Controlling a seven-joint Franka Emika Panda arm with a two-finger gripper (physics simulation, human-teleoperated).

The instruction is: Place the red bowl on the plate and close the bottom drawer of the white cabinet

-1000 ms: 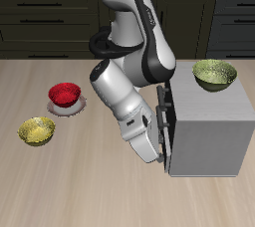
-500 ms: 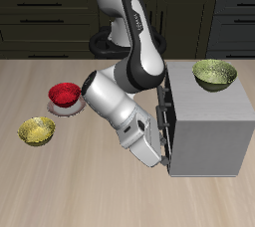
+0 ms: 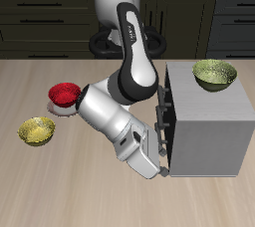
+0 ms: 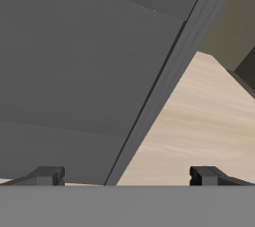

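The red bowl (image 3: pixel 65 94) sits on the plate (image 3: pixel 62 108), whose pale rim shows just under the bowl's edge, on the wooden table (image 3: pixel 60 186) well apart from the white cabinet (image 3: pixel 207 131). The yellow-gold bowl (image 3: pixel 38 130) lies on the table near the plate, closer to the table's front edge. The olive-green bowl (image 3: pixel 214 73) rests on top of the cabinet.

The arm reaches down along the cabinet's front face, its white forearm slanting towards the cabinet's lower part. The gripper (image 3: pixel 160 161) is low against the front of the cabinet, at the height of the bottom drawer (image 3: pixel 167 149). From the exterior view the drawer front appears to lie nearly flush with the cabinet face; its dark handle (image 3: pixel 164 143) is partly hidden by the arm, so whether a small gap remains cannot be told. The upper drawer's dark handle (image 3: pixel 165 103) shows above it.

In the wrist view the two fingertips (image 4: pixel 45 175) stand wide apart with nothing between them, so the gripper is spread open and holds nothing. Ahead of the fingertips a grey cabinet panel fills most of that view, crossed by a dark seam, with a strip of table beside it.
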